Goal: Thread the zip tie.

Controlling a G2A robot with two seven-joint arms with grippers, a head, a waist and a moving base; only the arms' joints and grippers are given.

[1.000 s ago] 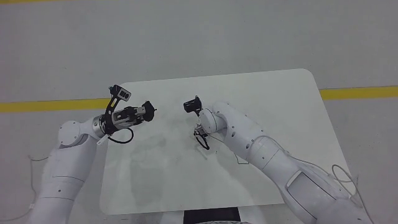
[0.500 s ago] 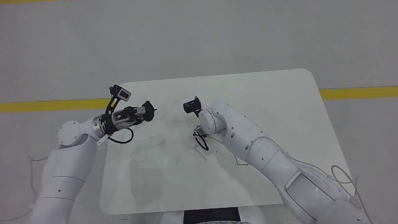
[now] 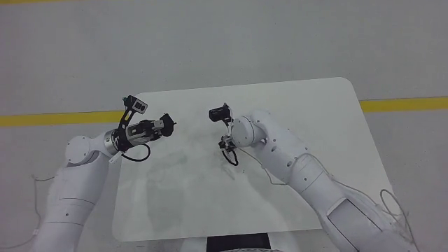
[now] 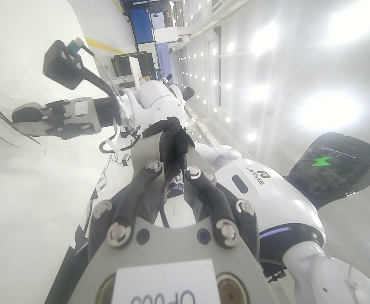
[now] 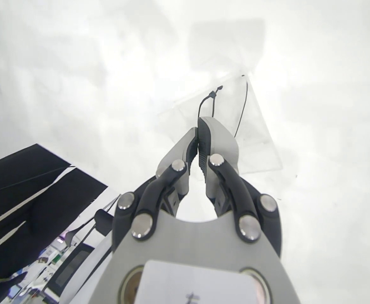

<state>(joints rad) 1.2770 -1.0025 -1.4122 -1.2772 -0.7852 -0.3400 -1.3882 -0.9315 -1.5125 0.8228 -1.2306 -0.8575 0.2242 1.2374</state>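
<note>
fyi your right gripper is pinched shut on the black zip tie just off table center toward 10 o'clock, over a clear bag, and your left gripper looks closed too, near the 9 o'clock edge.

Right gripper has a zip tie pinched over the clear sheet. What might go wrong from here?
The right gripper pinches the zip tie at its very fingertips, so the thin strap may slip or twist. A second tie lies close by on the clear sheet and might snag. The left gripper is well apart, so threading may need fine alignment.
</note>
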